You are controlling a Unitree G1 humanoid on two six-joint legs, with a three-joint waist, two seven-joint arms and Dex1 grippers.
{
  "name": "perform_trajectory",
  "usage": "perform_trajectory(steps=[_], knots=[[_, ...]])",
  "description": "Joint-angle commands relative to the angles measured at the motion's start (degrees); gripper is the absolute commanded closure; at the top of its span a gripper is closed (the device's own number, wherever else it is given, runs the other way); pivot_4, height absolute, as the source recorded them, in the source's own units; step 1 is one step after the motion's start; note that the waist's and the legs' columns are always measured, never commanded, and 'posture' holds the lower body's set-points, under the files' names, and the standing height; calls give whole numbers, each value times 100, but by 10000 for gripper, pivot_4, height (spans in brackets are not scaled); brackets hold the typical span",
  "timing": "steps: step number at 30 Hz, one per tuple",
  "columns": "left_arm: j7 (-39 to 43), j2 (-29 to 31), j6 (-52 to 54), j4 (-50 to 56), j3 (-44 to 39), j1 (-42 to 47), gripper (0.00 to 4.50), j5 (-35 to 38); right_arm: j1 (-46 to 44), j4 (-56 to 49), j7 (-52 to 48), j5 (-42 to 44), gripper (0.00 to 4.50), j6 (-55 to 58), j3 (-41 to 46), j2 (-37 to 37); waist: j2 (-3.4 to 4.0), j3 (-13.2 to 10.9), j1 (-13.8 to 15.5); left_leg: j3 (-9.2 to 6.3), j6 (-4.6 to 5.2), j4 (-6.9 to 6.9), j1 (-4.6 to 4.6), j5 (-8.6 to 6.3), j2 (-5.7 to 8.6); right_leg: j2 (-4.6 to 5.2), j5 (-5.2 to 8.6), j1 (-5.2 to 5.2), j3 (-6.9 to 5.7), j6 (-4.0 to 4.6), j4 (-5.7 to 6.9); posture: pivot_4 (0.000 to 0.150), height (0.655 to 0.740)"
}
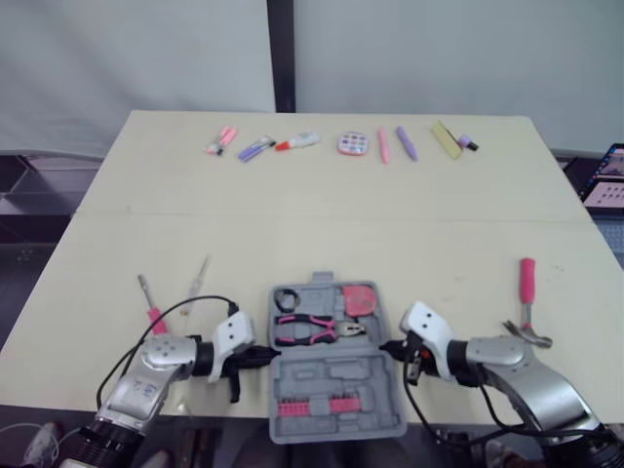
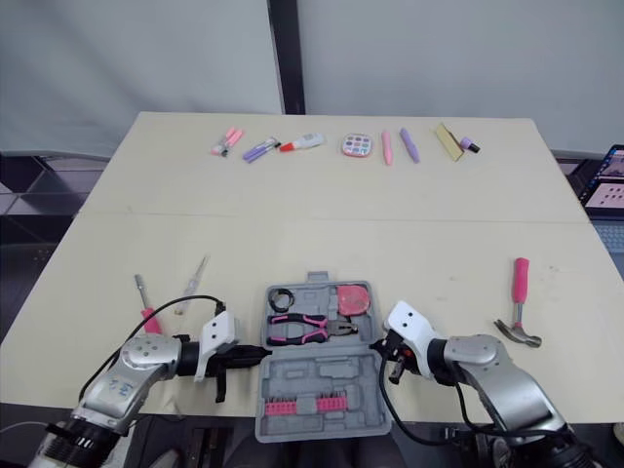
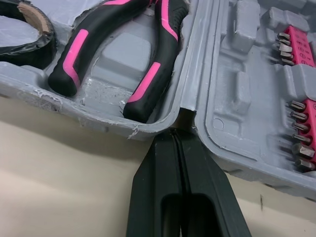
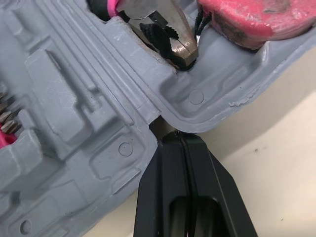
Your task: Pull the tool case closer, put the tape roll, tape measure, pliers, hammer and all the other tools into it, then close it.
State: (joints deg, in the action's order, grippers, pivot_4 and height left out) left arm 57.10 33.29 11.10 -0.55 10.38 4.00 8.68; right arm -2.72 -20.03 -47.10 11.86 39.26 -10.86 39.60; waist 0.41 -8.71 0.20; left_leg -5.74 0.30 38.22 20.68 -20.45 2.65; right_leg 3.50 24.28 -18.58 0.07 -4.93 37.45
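The grey tool case lies open at the table's near edge. Its far half holds the black tape roll, the pink-and-black pliers and the pink tape measure. A pink bit strip sits in the near half. My left gripper is shut, its tip touching the hinge notch on the case's left side. My right gripper is shut too, its tip at the hinge notch on the right side. The pink-handled hammer lies on the table right of the case.
Two screwdrivers lie on the table left of the case. Along the far edge runs a row of small items: markers, a round palette, pens. A laptop stands off the table's right side.
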Motion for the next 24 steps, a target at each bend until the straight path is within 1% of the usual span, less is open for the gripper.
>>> perform_trajectory(steps=[1,8,24], knots=[[-250,-185,2,-98,69,153,44674,-107,-102,-127,30,79,45000,-50,-82,-145,0,0,6,0,0,1,0,0,0,0,0,0,0,0,0,1500,7336],[-375,-348,83,-320,-81,476,44674,-101,-229,-45,48,12,45000,0,-102,-218,0,0,2,-1,0,6,-1,0,2,0,0,0,0,0,7,1500,7336],[-616,-467,174,-486,-268,777,44674,-125,-450,42,75,-30,45000,109,-132,-325,0,0,-26,-1,0,5,-6,0,2,0,0,-3,-1,0,20,1500,7336]])
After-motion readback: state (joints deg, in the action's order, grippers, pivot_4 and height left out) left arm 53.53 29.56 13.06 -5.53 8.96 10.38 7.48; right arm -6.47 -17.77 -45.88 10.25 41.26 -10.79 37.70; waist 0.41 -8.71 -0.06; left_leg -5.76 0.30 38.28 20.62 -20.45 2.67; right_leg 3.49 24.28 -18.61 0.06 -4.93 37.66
